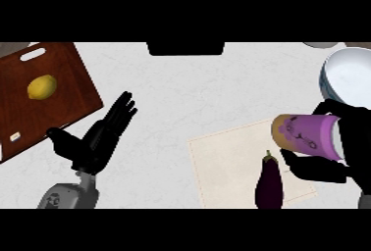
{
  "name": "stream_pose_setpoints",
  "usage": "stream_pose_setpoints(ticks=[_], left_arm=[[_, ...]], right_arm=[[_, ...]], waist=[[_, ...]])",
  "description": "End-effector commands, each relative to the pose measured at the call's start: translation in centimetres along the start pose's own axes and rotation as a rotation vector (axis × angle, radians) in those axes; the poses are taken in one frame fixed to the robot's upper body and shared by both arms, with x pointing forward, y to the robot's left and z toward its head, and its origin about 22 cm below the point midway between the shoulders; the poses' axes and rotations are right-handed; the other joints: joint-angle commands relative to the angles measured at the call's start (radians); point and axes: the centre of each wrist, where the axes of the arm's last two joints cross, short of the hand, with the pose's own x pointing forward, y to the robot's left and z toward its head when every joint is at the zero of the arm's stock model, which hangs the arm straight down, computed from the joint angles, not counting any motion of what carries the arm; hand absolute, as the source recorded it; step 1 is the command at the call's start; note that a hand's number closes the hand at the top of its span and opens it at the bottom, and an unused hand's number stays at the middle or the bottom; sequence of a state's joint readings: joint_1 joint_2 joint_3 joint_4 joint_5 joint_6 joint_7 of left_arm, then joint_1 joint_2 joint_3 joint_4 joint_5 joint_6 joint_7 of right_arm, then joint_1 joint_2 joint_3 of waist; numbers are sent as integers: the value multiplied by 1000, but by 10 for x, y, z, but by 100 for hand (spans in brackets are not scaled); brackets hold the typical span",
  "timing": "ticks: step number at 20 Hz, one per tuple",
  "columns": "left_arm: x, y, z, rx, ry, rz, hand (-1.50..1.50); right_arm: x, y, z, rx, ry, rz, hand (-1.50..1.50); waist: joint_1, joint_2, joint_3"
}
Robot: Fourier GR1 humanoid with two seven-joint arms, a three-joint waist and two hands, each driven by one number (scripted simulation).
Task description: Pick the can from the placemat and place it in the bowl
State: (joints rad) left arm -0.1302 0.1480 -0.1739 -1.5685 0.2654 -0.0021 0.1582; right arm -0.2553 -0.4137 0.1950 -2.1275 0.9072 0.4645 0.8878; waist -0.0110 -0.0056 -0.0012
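One purple can (308, 136) sideways within curled right-hand (346, 147) fingers (311, 166), above placemat (225, 166).

The can (308, 136) is purple with dark squiggles and a yellowish top, the bowl (348, 78) white with a blue-grey rim. Beige placemat (225, 166), deep purple eggplant (269, 184), yellow lemon (42, 88) on a reddish-brown board (65, 105), pale marbled worktop (196, 93), black hands (98, 137).
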Motion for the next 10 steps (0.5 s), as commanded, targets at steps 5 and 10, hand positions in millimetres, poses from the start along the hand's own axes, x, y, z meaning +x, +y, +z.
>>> stream_pose_setpoints(ticks=[5,10], left_arm=[[-7,-4,-5,-15,11,15,0],[-6,-11,-2,-25,4,12,0]], right_arm=[[-9,-71,21,-152,57,-31,150],[-14,-79,-31,-187,66,-79,150]], waist=[[6,4,0],[17,6,1]])
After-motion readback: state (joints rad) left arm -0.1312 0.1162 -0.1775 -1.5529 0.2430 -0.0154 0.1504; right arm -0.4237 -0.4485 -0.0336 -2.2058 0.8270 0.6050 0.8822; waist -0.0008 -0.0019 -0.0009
